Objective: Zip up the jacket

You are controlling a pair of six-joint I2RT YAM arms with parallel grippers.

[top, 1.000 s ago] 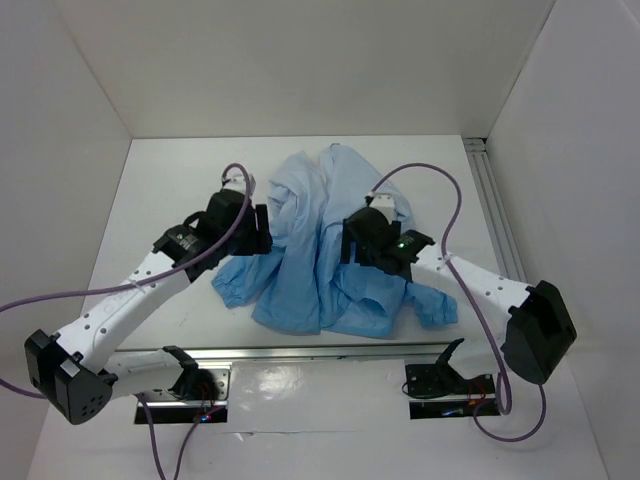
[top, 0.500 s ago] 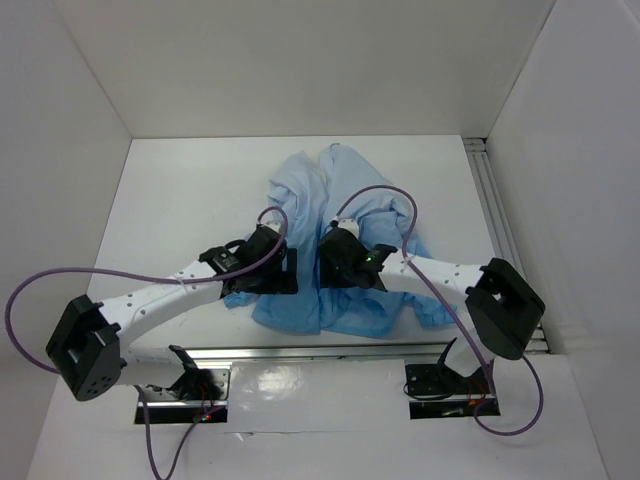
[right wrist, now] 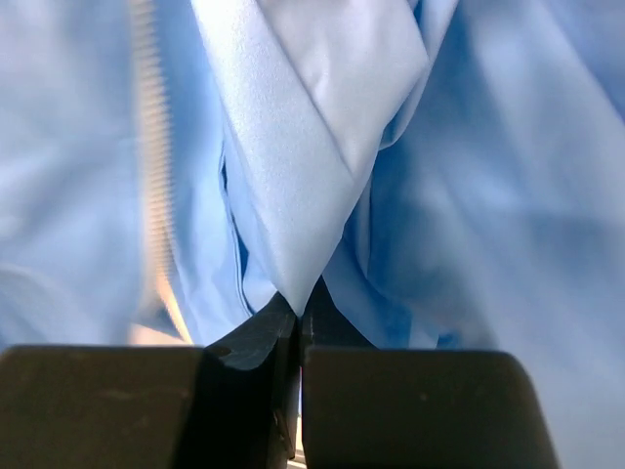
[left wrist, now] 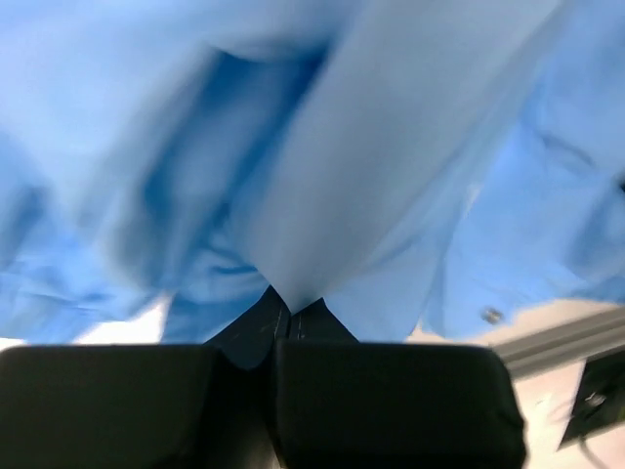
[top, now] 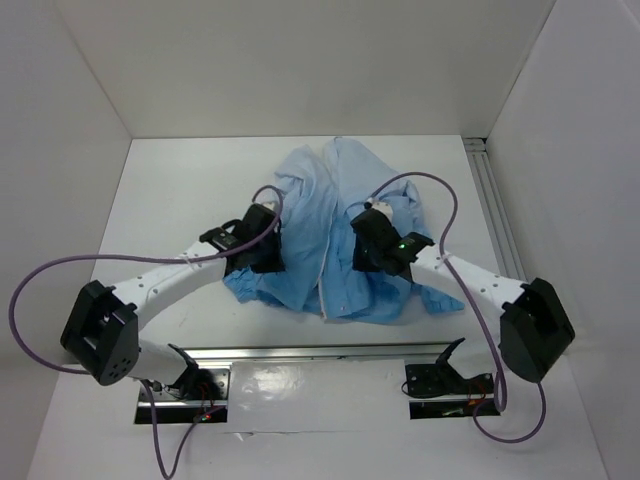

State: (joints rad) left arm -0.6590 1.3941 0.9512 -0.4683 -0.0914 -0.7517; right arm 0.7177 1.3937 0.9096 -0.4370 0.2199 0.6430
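Note:
The light-blue jacket (top: 318,215) lies crumpled in the middle of the white table, with its pale zipper strip (top: 325,272) running down toward the near edge. My left gripper (top: 270,250) is at the jacket's left side and is shut on a fold of the fabric (left wrist: 293,264); the left wrist view shows the jaws (left wrist: 281,311) pinched together with cloth rising from them. My right gripper (top: 366,252) is at the jacket's right side, its jaws (right wrist: 299,311) likewise shut on a peaked fold (right wrist: 303,195). The zipper strip (right wrist: 151,156) runs just left of that fold.
A metal rail (top: 330,352) runs along the table's near edge, close to the jacket's hem. A second rail (top: 497,215) lines the right side. White walls enclose the table on three sides. A small snap (left wrist: 491,315) shows on the hem in the left wrist view.
Both grippers have closed on jacket fabric. They moved apart and away from the near edge, and the jacket is now spread wider with its zipper strip showing.

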